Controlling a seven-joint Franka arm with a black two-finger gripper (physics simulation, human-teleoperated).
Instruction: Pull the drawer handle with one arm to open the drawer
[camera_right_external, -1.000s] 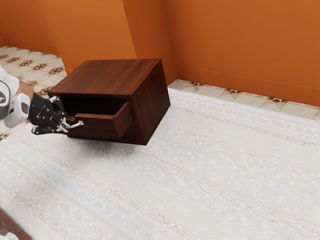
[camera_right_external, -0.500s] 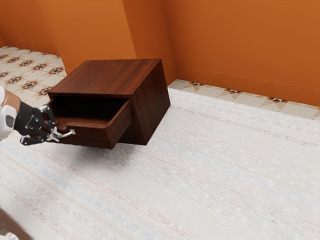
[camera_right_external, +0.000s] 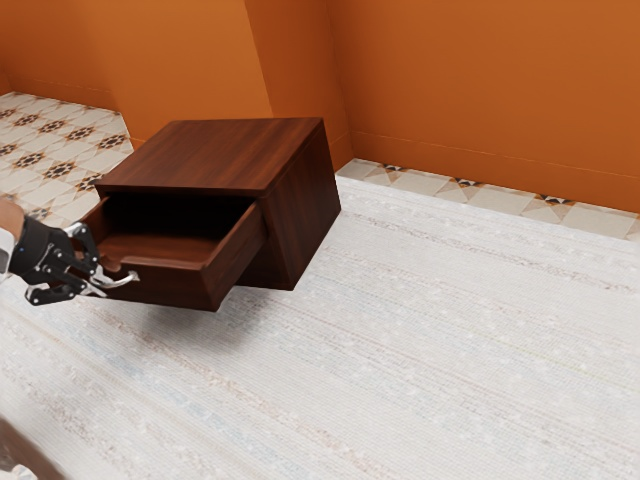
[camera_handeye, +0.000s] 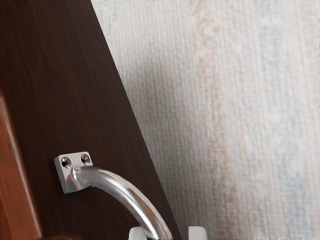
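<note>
Exterior view: drawer handle (camera_right_external: 122, 279) sits clamped inside the gripper (camera_right_external: 93, 283).

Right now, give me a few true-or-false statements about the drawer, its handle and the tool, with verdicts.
1. The drawer stands partly open, out of the cabinet. True.
2. The tool is at the drawer's handle. True.
3. The handle is a black plastic knob. False: it is a curved silver metal bar on a screwed plate.
4. The cabinet is white and the wall behind it is blue. False: the cabinet is dark brown wood and the wall is orange.
</note>
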